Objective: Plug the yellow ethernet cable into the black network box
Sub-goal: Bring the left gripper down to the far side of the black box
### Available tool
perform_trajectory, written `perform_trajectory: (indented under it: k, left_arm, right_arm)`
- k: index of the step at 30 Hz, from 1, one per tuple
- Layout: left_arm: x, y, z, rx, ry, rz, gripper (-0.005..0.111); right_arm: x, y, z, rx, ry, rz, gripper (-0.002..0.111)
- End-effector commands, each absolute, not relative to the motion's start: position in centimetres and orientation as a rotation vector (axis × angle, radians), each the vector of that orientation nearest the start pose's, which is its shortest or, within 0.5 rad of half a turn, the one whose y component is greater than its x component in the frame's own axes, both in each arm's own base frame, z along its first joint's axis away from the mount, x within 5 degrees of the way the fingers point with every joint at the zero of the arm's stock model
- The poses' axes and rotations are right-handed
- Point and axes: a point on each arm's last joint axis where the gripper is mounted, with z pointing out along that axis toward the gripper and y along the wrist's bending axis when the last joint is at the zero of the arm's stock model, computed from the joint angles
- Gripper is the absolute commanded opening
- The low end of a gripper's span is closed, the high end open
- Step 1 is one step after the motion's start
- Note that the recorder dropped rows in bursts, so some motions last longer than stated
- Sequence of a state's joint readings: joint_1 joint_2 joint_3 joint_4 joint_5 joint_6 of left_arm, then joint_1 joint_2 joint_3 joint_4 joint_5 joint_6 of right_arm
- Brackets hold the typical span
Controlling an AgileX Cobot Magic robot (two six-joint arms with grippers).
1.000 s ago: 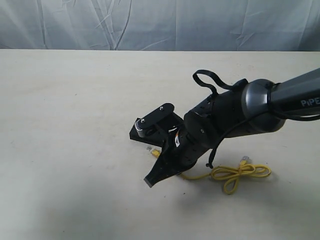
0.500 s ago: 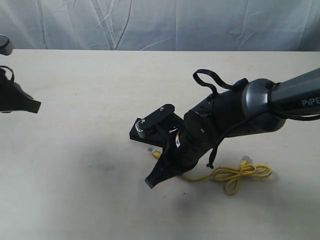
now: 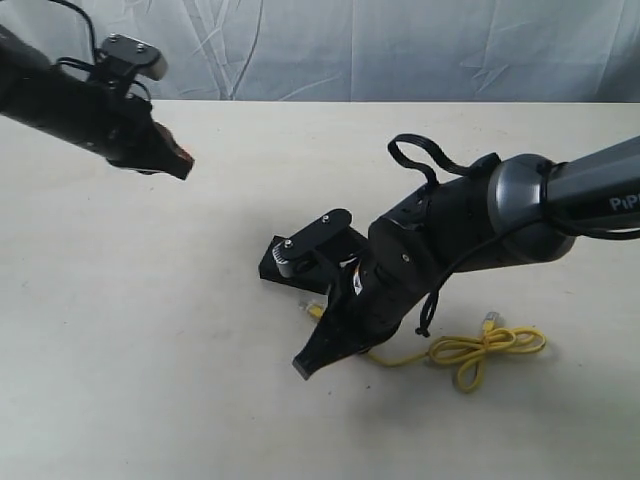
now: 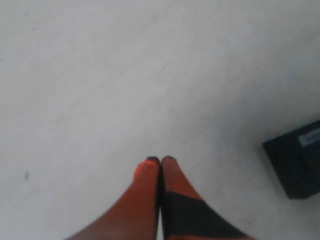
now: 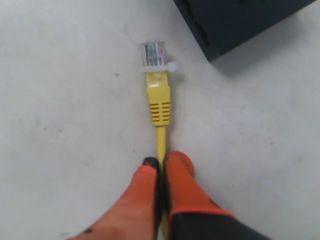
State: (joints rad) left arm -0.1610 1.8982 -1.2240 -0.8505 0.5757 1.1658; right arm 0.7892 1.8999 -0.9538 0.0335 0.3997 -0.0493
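Observation:
The yellow ethernet cable (image 3: 482, 349) lies in loops on the table at the right, one clear plug (image 3: 489, 318) at the loops' far end. Its other clear plug (image 5: 154, 54) lies flat a short way from the black network box (image 5: 235, 20). My right gripper (image 5: 161, 161) is shut on the yellow cord just behind that plug's yellow boot, low over the table (image 3: 305, 362). The box (image 3: 276, 266) is partly hidden by my right wrist. My left gripper (image 3: 180, 164) hangs shut and empty at the upper left (image 4: 160, 160); the box (image 4: 297, 160) shows at its view's edge.
A pale bare tabletop (image 3: 150, 330) runs to a wrinkled grey backdrop (image 3: 320, 50) at the far edge. A black strap loop (image 3: 415, 160) sticks up from my right arm.
My left arm has come in from the left edge and moved down and rightward over the table. My right gripper has barely shifted; the cable loops slid slightly right.

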Motion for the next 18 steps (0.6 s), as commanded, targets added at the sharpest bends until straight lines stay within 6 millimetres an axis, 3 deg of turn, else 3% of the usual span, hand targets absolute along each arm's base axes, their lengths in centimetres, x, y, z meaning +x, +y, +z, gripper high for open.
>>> perform_trajectory:
  k: [1,5,7,12,18]
  left_arm:
    - [40.3,-13.8,17.0,0.965,2.309,-0.543,0.000]
    - [41.6,-17.6,15.0,1.116,2.300,-0.730,0.000]
    - [41.3,-18.5,14.0,1.168,2.313,-0.778,0.000]
    - [40.1,-18.7,11.9,1.353,2.320,-0.897,0.000]
    - [39.4,-18.3,11.6,1.340,2.452,-0.923,0.000]
  right_arm:
    - [23.1,23.7,11.8,-1.111,2.676,0.189,-0.001]
    - [22.8,23.8,11.8,-1.034,2.745,0.239,-0.001]
    - [22.7,23.8,11.8,-1.036,2.750,0.238,-0.001]
    - [22.8,23.8,11.8,-1.032,2.742,0.241,-0.001]
    - [22.9,23.9,11.8,-1.037,2.728,0.239,-0.001]
